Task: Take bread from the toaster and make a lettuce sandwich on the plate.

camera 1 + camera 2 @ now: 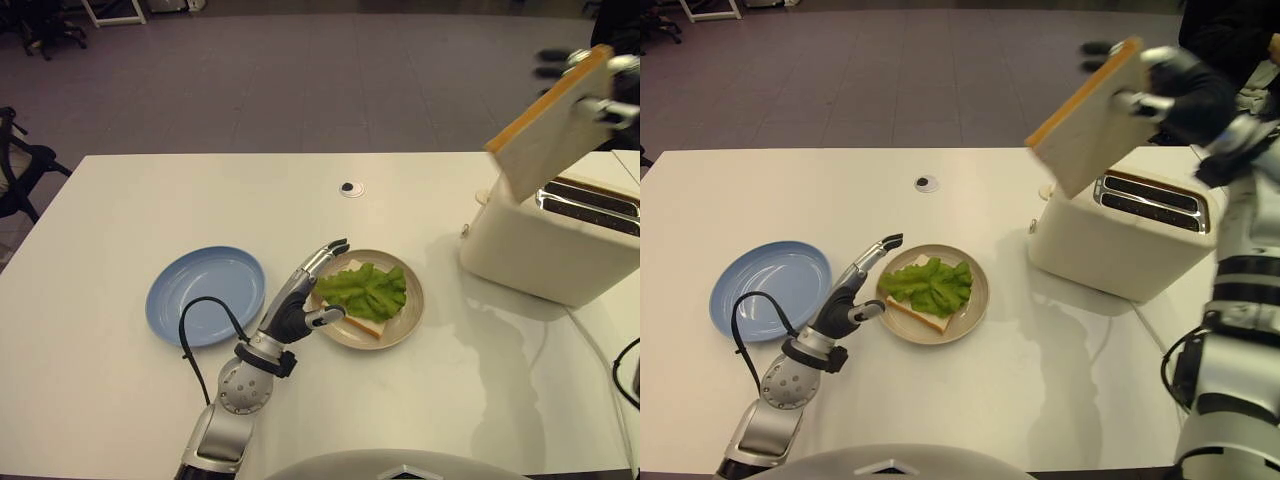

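Done: bread slice plus lettuce on tan plate | right hand clamps second slice above toaster, far right | left hand spread, empty, beside plate | to do: lay it on the lettuce

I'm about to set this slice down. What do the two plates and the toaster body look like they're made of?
Blue plate: probably plastic or melamine, judging by its flat uniform colour, dull sheen and thin rim.
Tan plate: ceramic or melamine, with a soft gloss on the rim; I cannot tell which.
Toaster: a smooth cream satin shell, plastic or painted metal. The slot trim looks like bright metal.
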Motion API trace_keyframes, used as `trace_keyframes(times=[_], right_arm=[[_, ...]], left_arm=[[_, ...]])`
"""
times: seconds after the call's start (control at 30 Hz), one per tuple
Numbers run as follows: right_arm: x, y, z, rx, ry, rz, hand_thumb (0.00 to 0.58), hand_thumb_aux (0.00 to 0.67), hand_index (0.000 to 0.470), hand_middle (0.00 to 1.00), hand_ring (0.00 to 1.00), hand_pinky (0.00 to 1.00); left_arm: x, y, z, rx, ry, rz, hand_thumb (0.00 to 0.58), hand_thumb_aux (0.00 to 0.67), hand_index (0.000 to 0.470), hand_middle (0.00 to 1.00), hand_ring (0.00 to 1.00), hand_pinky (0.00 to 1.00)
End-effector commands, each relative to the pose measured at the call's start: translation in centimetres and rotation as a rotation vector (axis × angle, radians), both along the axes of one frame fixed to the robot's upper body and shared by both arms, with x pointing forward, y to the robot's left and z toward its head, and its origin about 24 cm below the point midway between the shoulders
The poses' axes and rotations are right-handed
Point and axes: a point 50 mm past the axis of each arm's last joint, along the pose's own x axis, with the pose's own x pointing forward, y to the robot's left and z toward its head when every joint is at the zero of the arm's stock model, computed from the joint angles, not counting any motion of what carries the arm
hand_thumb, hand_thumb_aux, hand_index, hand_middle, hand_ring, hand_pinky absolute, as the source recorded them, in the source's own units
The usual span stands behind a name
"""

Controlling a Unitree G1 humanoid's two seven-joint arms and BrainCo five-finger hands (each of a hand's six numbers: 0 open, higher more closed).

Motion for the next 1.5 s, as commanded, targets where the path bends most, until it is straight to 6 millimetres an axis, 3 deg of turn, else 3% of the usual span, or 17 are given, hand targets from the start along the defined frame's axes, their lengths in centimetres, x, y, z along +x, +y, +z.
trace_keyframes(times=[0.03, 0.13, 0.3, 0.4, 0.53, 0.67, 0.9, 1.07, 1.1, 1.13, 1.17, 1.4, 1.5], right_arm=[[-0.2, 6.8, -5.3, -0.010, 0.265, 0.180, 0.580, 0.670, 0.470, 0.00, 0.00, 0.00], [-0.1, 9.7, -9.1, -0.049, 0.403, 0.191, 0.580, 0.670, 0.470, 0.00, 0.00, 0.00], [-0.1, 11.8, -14.5, -0.149, 0.553, 0.130, 0.580, 0.670, 0.470, 0.00, 0.00, 0.00], [-0.2, 12.8, -16.5, -0.191, 0.571, 0.111, 0.580, 0.670, 0.470, 0.00, 0.00, 0.00], [-0.3, 13.8, -17.4, -0.216, 0.532, 0.092, 0.580, 0.670, 0.470, 0.00, 0.00, 0.00], [-0.5, 14.5, -18.1, -0.237, 0.510, 0.098, 0.580, 0.670, 0.470, 0.00, 0.00, 0.00], [-0.5, 14.4, -18.4, -0.268, 0.489, 0.095, 0.580, 0.670, 0.470, 0.00, 0.00, 0.00], [-0.4, 14.2, -18.0, -0.256, 0.469, 0.085, 0.580, 0.670, 0.470, 0.00, 0.00, 0.00], [-0.1, 14.2, -17.7, -0.251, 0.451, 0.066, 0.478, 0.389, 0.273, 0.00, 0.00, 0.00], [0.1, 14.1, -17.3, -0.242, 0.428, 0.044, 0.268, 0.179, 0.125, 0.00, 0.00, 0.00], [0.6, 14.1, -16.7, -0.214, 0.403, 0.014, 0.000, 0.000, 0.000, 0.00, 0.00, 0.00], [3.1, 12.2, -11.2, 0.039, 0.213, -0.155, 0.000, 0.000, 0.000, 0.00, 0.00, 0.00], [3.1, 11.1, -9.2, 0.100, 0.127, -0.164, 0.000, 0.000, 0.000, 0.00, 0.00, 0.00]], left_arm=[[0.3, 0.1, 0.5, 0.047, -0.043, -0.016, 0.000, 0.000, 0.000, 0.00, 0.00, 0.00], [0.3, -0.2, 0.9, 0.070, -0.077, -0.028, 0.000, 0.000, 0.000, 0.00, 0.00, 0.00], [0.0, -0.6, 1.1, 0.103, -0.103, -0.047, 0.000, 0.000, 0.000, 0.00, 0.00, 0.00], [-0.1, -0.7, 0.9, 0.132, -0.109, -0.050, 0.000, 0.000, 0.000, 0.00, 0.00, 0.00], [-0.1, -0.7, 0.8, 0.187, -0.121, -0.051, 0.000, 0.000, 0.000, 0.00, 0.00, 0.00], [-0.2, -1.1, -0.6, 0.379, -0.135, -0.082, 0.000, 0.000, 0.000, 0.00, 0.00, 0.00], [-1.2, -1.5, -5.7, 0.795, -0.062, -0.233, 0.000, 0.000, 0.000, 0.00, 0.00, 0.00], [-1.6, -0.5, -8.5, 0.939, 0.051, -0.274, 0.000, 0.000, 0.000, 0.00, 0.00, 0.00], [-1.7, -0.4, -8.8, 0.957, 0.070, -0.282, 0.000, 0.000, 0.000, 0.00, 0.00, 0.00], [-1.9, -0.3, -8.9, 0.970, 0.088, -0.288, 0.000, 0.000, 0.000, 0.00, 0.00, 0.00], [-2.1, -0.2, -9.2, 0.979, 0.109, -0.292, 0.000, 0.000, 0.000, 0.00, 0.00, 0.00], [-3.3, -0.5, -10.1, 0.959, 0.214, -0.367, 0.000, 0.000, 0.000, 0.00, 0.00, 0.00], [-3.5, -0.6, -10.1, 0.940, 0.227, -0.383, 0.000, 0.000, 0.000, 0.00, 0.00, 0.00]])
